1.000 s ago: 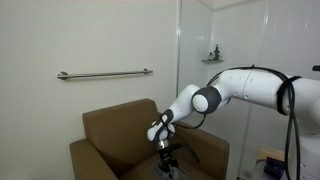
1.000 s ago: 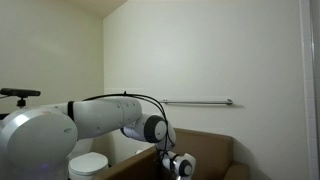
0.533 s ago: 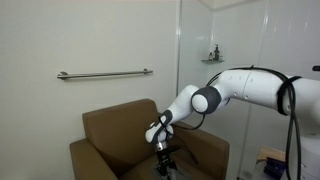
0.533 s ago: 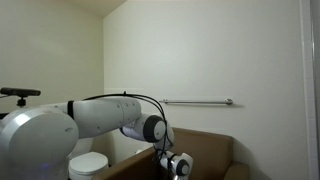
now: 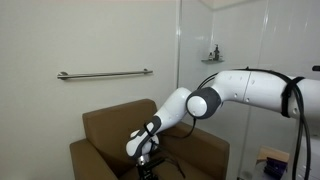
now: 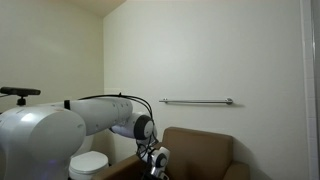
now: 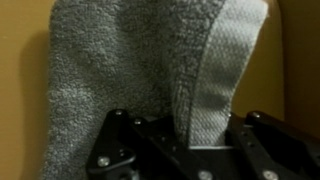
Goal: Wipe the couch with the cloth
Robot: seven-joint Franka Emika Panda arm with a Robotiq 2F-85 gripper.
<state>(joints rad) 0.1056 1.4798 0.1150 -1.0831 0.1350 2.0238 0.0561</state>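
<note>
The claw (image 7: 188,138) was clamped on the cloth (image 7: 130,70), pinching a folded edge between its jaws. In the wrist view the grey terry cloth spread away from the claw over tan upholstery. Whether it lay pressed flat could not be confirmed. In both exterior views the claw was low over the seat of the couch (image 5: 105,132) (image 6: 205,150), where the cloth was too small to make out.

The cloth was judged light, soft and limp, so it was likely to bunch when dragged. A bunched edge was the suitable hold, leaving the rest to trail.

The couch surface looked smooth and even, with wide square arms. The room had plain pale walls, a grab rail (image 5: 105,73), a small shelf (image 5: 213,58) and a toilet (image 6: 88,163) beside the couch.
</note>
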